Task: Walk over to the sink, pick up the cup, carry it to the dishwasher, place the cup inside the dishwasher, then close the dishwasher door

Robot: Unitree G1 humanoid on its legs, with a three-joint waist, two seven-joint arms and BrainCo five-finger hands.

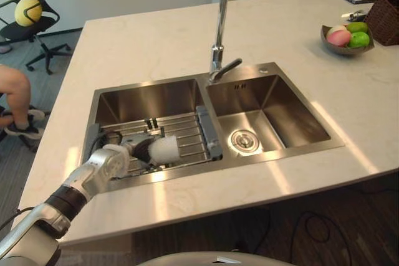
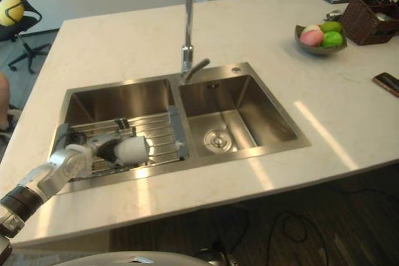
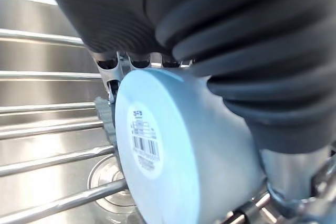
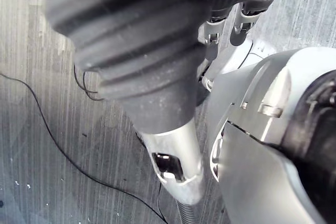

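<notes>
The left hand (image 1: 138,149) reaches into the left basin of the double steel sink (image 1: 153,83), near its front left corner. It is closed around a white cup (image 1: 167,149), which lies on its side on the wire rack (image 1: 189,130). The right hand (image 4: 142,51) hangs over the floor; its grip cannot be told.

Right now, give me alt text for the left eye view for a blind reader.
The robot's left hand grips a white cup at the wire rack in the left basin of a steel double sink; a fruit bowl sits far right on the countertop.
</notes>
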